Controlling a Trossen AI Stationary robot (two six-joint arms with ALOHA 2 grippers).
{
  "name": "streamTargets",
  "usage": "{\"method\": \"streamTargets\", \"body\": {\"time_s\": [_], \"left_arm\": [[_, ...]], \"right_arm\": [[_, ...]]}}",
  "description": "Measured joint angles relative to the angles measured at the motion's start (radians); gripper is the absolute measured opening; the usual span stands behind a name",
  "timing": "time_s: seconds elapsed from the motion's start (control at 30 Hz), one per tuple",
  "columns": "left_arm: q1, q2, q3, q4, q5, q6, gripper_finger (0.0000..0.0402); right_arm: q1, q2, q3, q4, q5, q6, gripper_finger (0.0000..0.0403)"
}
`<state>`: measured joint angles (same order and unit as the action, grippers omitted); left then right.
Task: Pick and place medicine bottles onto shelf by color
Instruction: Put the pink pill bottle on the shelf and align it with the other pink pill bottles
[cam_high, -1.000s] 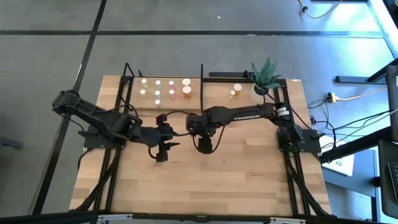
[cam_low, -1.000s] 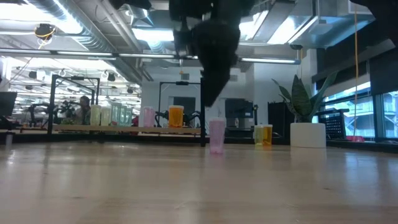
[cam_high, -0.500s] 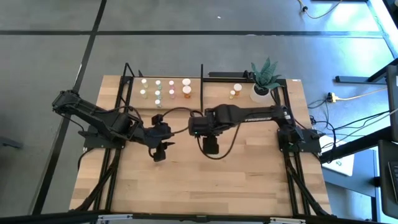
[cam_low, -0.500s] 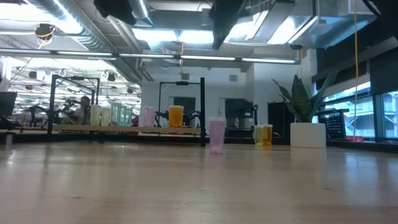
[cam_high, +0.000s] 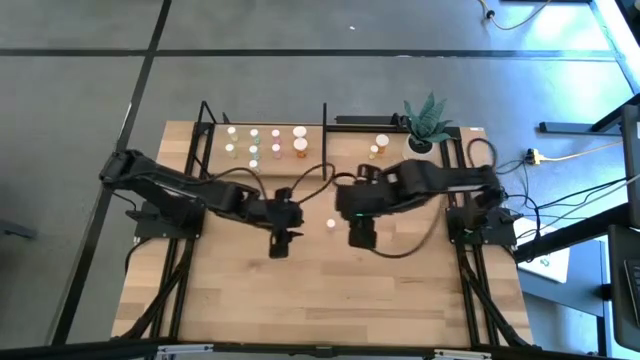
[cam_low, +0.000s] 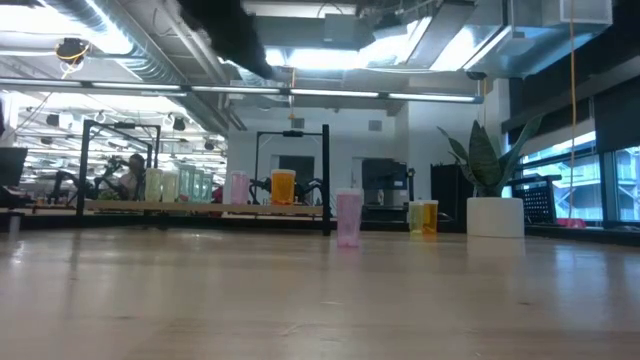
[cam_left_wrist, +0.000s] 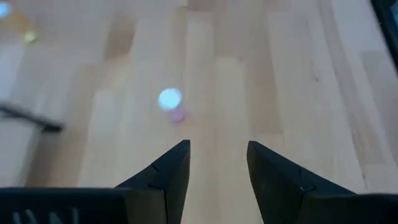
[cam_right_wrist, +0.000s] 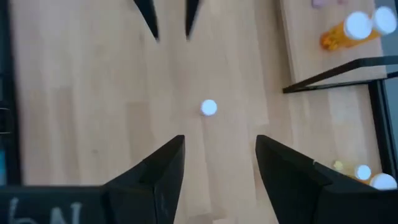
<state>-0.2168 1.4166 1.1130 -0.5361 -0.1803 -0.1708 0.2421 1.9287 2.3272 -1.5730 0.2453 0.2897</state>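
Note:
A small pink bottle with a white cap (cam_high: 330, 225) stands upright on its base on the bare table, between my two grippers; it also shows in the low view (cam_low: 348, 218). My left gripper (cam_high: 278, 246) is open and empty just left of it; its wrist view shows the bottle (cam_left_wrist: 171, 101) ahead of the fingers. My right gripper (cam_high: 360, 238) is open and empty just right of it, with the bottle (cam_right_wrist: 209, 108) ahead. The shelf (cam_high: 312, 140) at the far left holds several bottles (cam_high: 265, 142) in rows.
A yellow bottle and an orange bottle (cam_high: 378, 146) stand on the table right of the shelf's black end bar (cam_high: 324, 135). A white plant pot (cam_high: 420, 146) stands at the far right. The near half of the table (cam_high: 320, 290) is bare wood.
My right gripper has risen out of the low view from just above the pink bottle and gone toward the table's right edge. My left gripper has gone right, toward the bottle. The bottle has stayed upright in place.

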Motion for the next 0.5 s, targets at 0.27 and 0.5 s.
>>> {"method": "streamTargets", "body": {"time_s": [0.27, 0.5], "left_arm": [[0.074, 0.154, 0.000, 0.261, 0.045, 0.232, 0.0151], [0.129, 0.272, -0.001, 0.361, 0.115, 0.263, 0.0151]], "right_arm": [[0.070, -0.128, 0.002, 0.036, 0.000, 0.025, 0.0198], [0.114, -0.164, 0.002, 0.066, -0.002, 0.025, 0.0198]]}}
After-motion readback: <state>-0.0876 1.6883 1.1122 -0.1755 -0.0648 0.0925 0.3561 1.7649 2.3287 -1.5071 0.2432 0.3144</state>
